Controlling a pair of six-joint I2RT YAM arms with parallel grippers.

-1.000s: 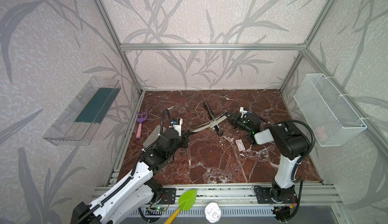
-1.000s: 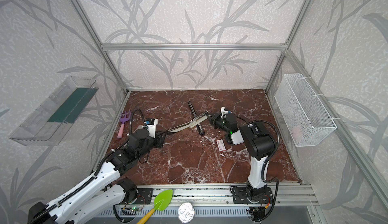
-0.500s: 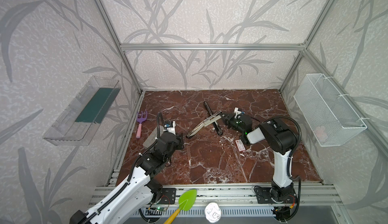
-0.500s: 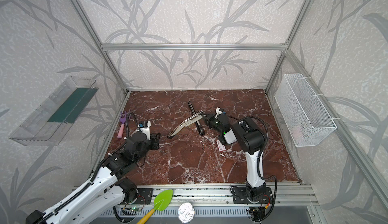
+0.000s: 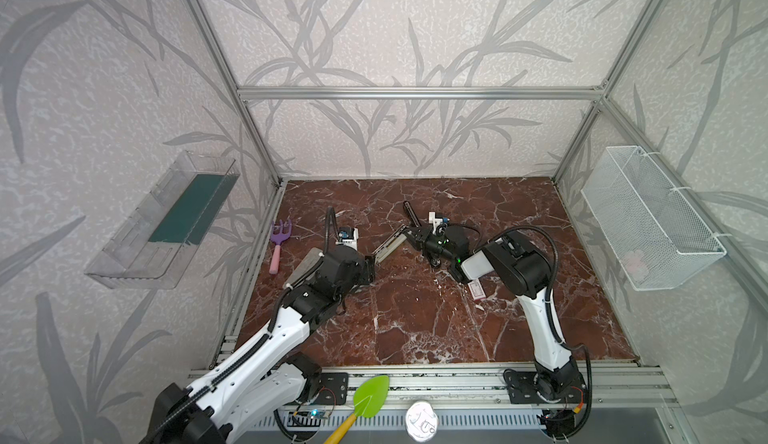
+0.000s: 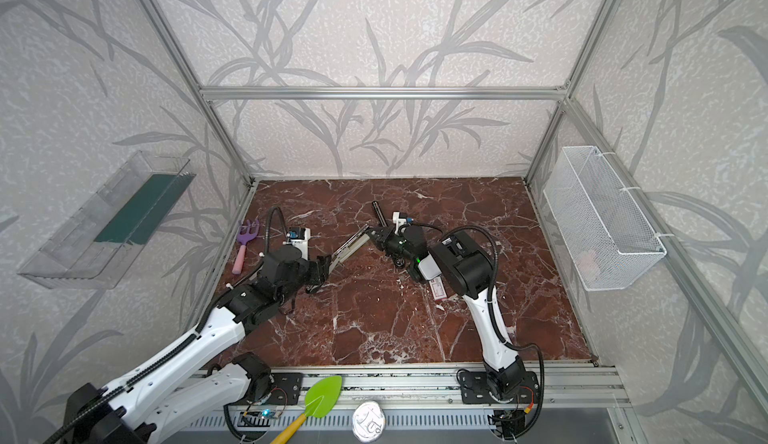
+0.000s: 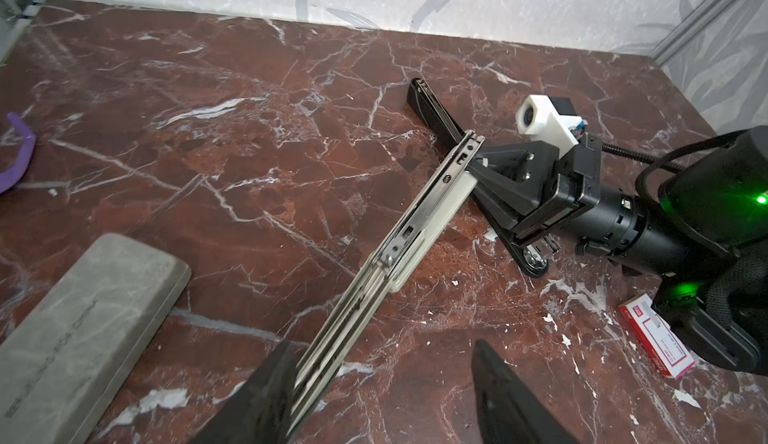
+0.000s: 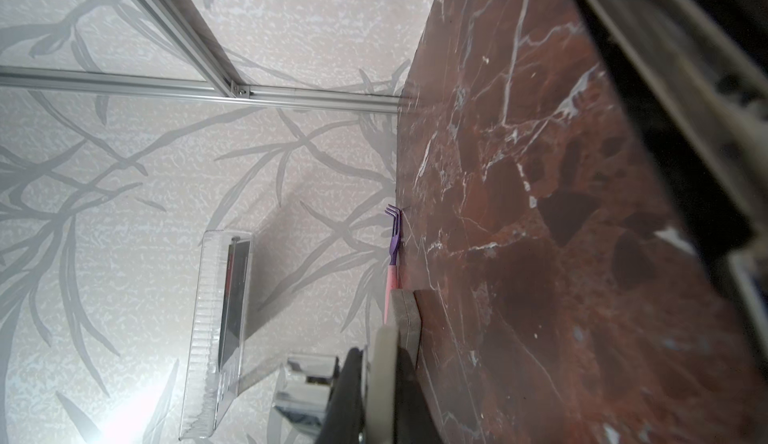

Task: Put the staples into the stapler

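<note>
Clamping the stapler [image 7: 409, 227] is the right tool [image 7: 478, 165]; left tool [image 7: 382, 350], apart, straddles its rail.

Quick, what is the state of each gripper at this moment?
Left gripper: open, gripping nothing.
Right gripper: closed on the far end of the open stapler.

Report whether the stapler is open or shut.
Open. The stapler has its beige and silver halves swung apart, and is held up in the right gripper.
</note>
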